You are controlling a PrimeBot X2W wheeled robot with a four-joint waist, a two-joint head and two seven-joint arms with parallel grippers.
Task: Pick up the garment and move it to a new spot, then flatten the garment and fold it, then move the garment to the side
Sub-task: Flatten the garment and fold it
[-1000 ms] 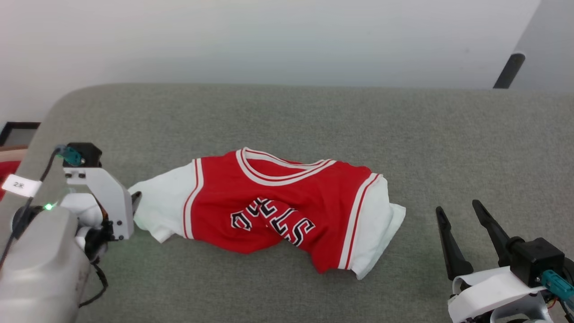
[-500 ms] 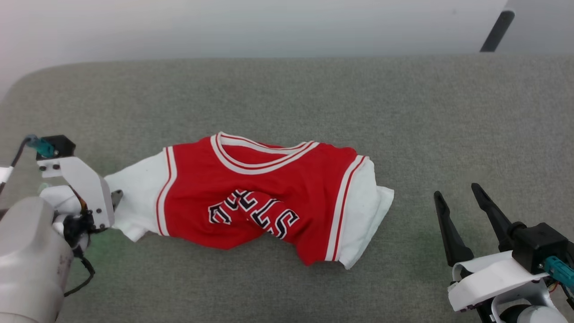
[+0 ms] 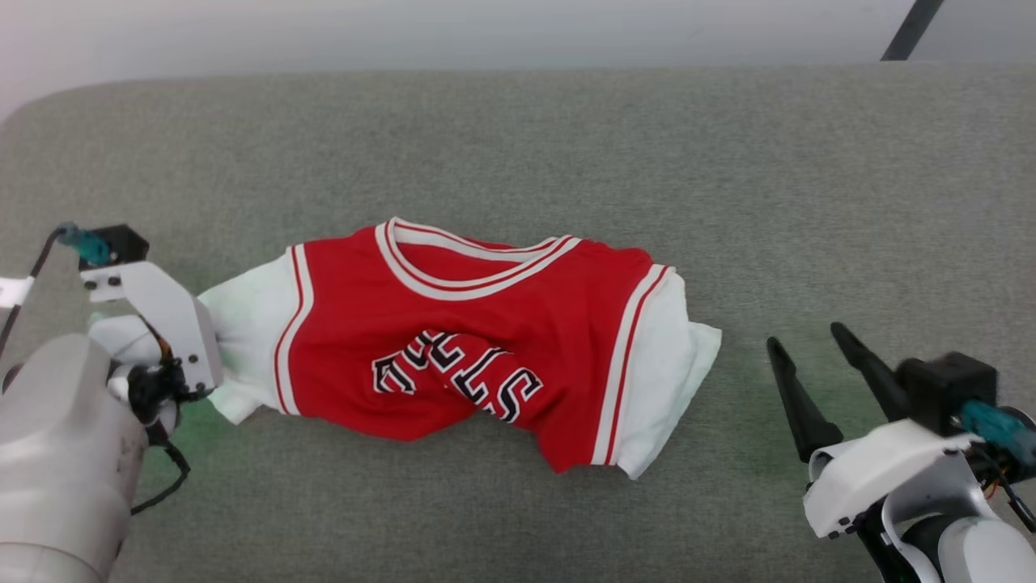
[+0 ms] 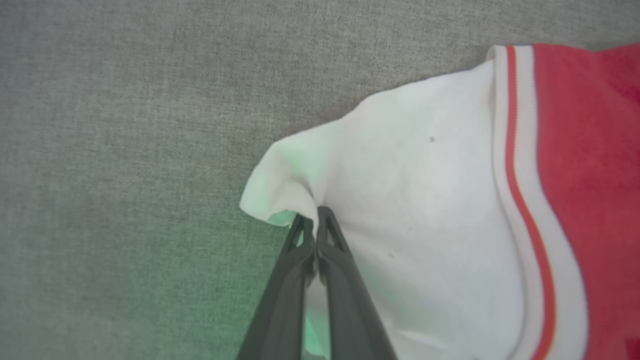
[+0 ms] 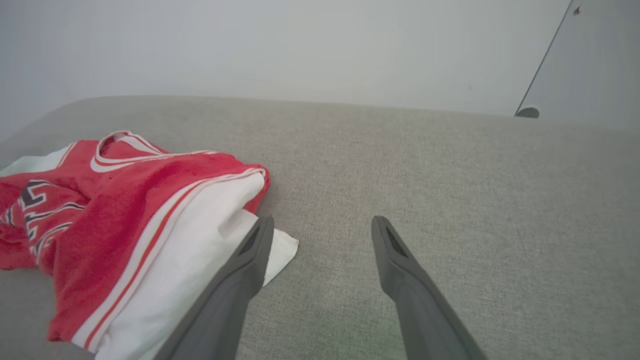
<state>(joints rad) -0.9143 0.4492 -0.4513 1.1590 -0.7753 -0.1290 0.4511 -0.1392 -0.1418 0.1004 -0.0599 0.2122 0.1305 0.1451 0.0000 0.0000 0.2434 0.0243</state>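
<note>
Your left gripper has snapped together since a second ago and is now clamping the tip of the left white sleeve, toward the rounded left corner of the grey upholstered surface. The Bulls jersey is lying rumpled across the middle of that surface, well clear of its far edge. It is looking soft, light and floppy, so it will likely be sagging from one hold; consider taking the right white sleeve too. Your right gripper is moving near that sleeve, fingers spread apart, gripping nothing.
</note>
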